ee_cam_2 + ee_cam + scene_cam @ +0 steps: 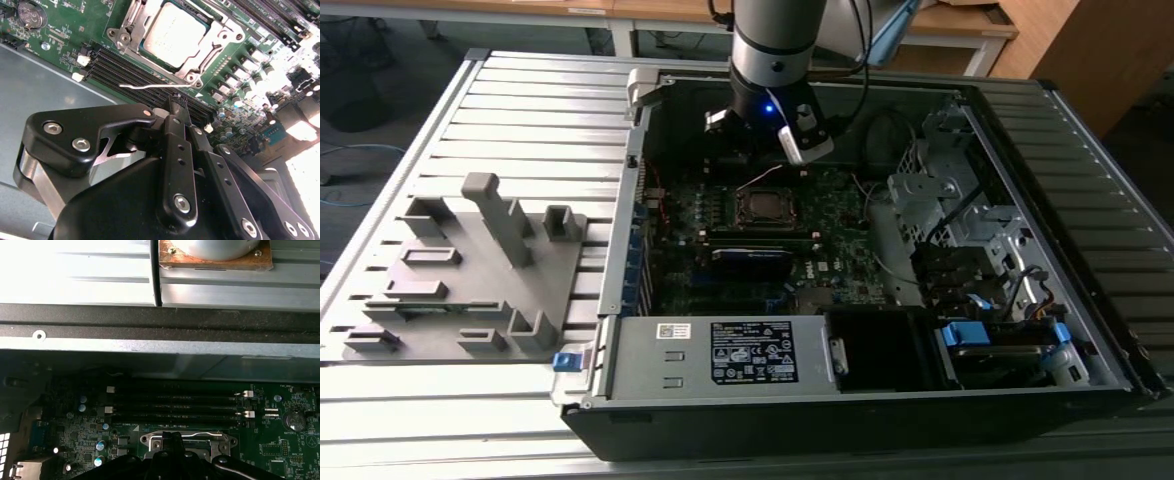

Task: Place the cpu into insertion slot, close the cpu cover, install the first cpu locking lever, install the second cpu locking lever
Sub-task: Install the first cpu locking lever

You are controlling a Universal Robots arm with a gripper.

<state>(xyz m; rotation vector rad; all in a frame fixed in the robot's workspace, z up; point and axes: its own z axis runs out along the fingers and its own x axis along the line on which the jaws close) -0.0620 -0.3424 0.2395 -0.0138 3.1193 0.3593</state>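
One cpu point(175, 34), one cpu cover point(221, 44), one lever point(147, 86), perhaps four memory slots point(175, 408).

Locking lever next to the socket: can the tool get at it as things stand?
Probably yes. The tool sits close to the locking lever, which sticks out from the socket, and nothing lies between them.

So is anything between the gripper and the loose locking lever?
Nothing visible. In the second wrist view the shut gripper is close to the locking lever, near the cpu cover; whether it grips it is unclear.
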